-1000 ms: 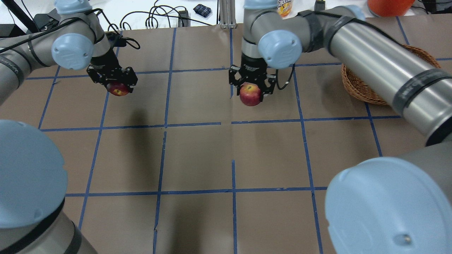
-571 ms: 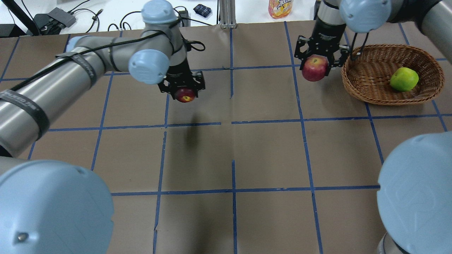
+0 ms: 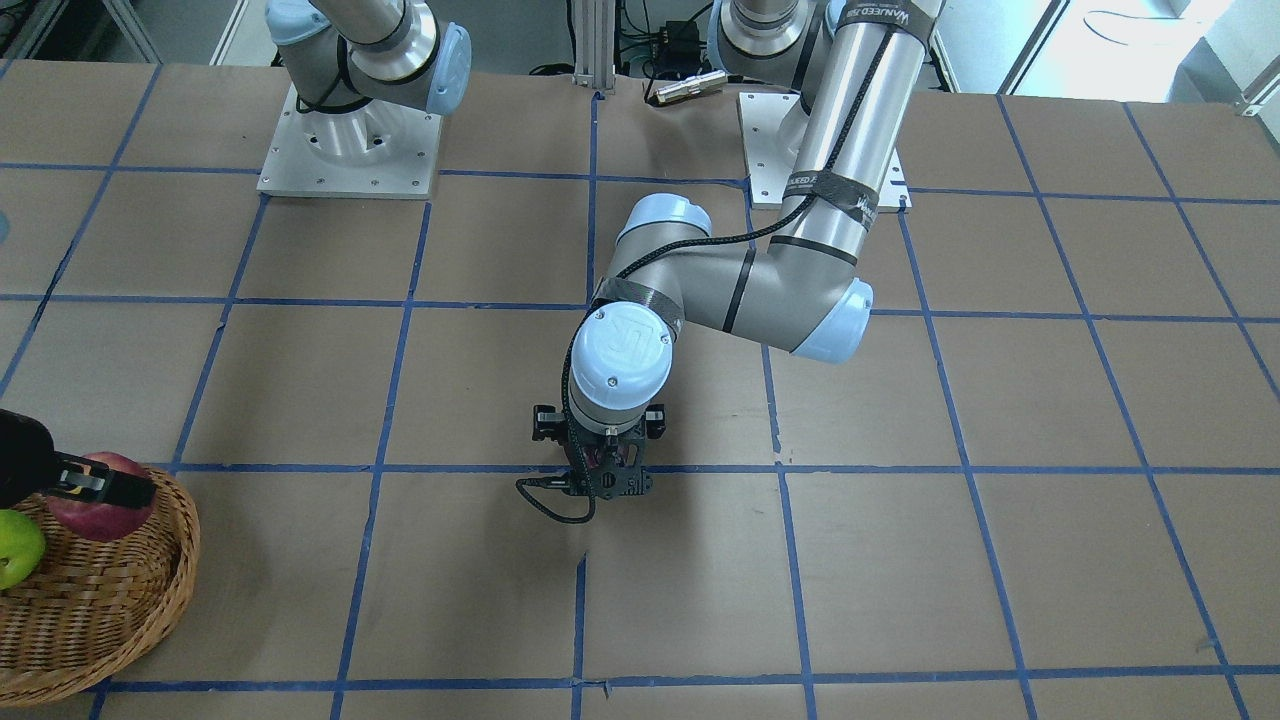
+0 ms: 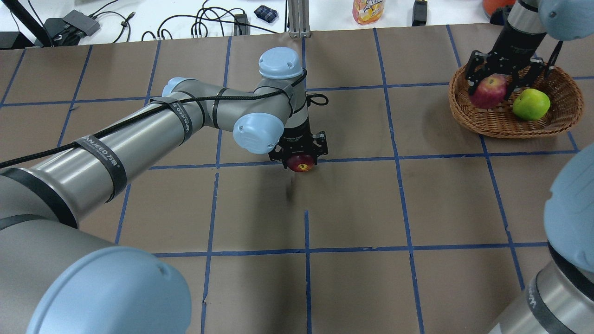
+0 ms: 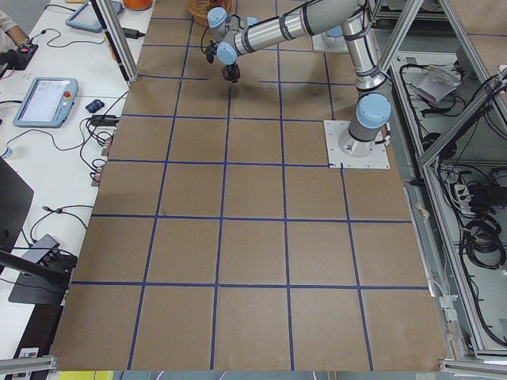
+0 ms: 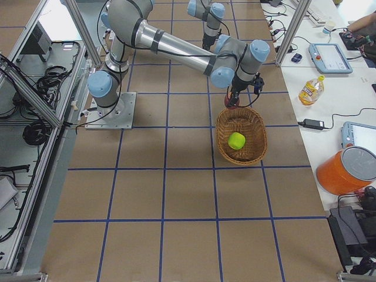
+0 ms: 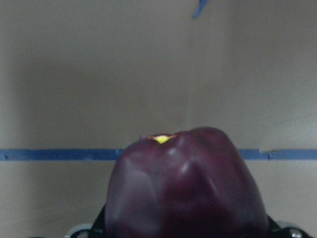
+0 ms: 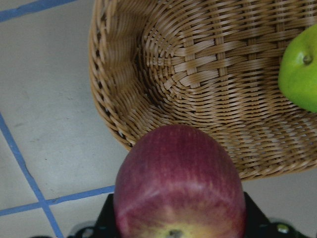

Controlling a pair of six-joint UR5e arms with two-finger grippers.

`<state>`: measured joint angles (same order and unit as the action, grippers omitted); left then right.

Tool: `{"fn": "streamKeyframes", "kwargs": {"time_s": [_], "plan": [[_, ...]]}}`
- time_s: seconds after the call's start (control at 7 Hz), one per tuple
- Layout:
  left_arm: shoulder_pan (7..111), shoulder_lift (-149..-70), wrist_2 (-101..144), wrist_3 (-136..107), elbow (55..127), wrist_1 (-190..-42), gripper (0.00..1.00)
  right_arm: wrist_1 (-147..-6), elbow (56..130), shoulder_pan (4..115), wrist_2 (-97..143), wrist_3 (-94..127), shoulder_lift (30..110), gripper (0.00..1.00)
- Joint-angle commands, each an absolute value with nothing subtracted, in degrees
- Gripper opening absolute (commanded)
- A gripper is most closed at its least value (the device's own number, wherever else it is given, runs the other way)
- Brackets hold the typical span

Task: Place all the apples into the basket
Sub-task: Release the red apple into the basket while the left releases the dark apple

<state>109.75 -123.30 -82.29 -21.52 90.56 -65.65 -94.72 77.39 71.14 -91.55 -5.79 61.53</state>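
Right gripper [image 4: 493,87]: jaws spread about an apple's width, pinching the red apple [image 4: 487,92] by its sides. Yellowish stem dimple faces the wrist camera. Apple is held over the wicker basket [image 4: 503,126], at the rim on the side toward the table's middle. Cannot tell if it touches the weave. The wrist view shows the basket wall just past the apple.

Yellow-green apple [image 4: 531,104] lies inside the basket, just beside the held red one, not touching it in the overhead view.

Left gripper [image 4: 300,157]: jaws closed onto the dark maroon apple [image 4: 300,163], pointing down. It is held off the surface near the table's middle, over a blue tape line [image 4: 362,159], well apart from the basket. Its shadow falls on the paper below it. In the left wrist view the apple fills the lower frame, a small yellow spot at its top edge.

Brown paper table cover [image 4: 445,204] has a blue tape grid. Between the left gripper and the basket is bare paper. A yellow drink bottle [image 4: 368,10] and cables sit past the table's far edge.
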Motion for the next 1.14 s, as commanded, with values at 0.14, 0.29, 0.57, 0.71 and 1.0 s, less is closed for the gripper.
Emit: {"fn": "streamKeyframes", "kwargs": {"time_s": [0.14, 0.29, 0.57, 0.71, 1.0], "plan": [[109.6, -121.8, -81.6, -22.8, 89.5, -63.8, 1.00, -97.8, 77.6, 68.6, -92.5, -11.4, 58.0, 0.00], [108.9, -120.1, -81.6, -24.6, 86.6, -68.7, 1.00, -100.2, 77.6, 66.3, -93.2, -14.4, 55.7, 0.00], [105.6, -114.2, -81.8, -23.3, 77.7, -90.0, 1.00, -101.6, 77.5, 65.9, -93.1, -14.6, 54.1, 0.00], [104.3, -111.0, -81.9, -23.3, 76.0, -95.1, 1.00, -101.5, 77.5, 65.9, -92.6, -14.7, 53.6, 0.00], [98.8, -102.7, -82.0, -16.2, 77.0, -103.7, 1.00, -102.0, 76.5, 65.9, -93.9, -14.9, 53.0, 0.00]]}}
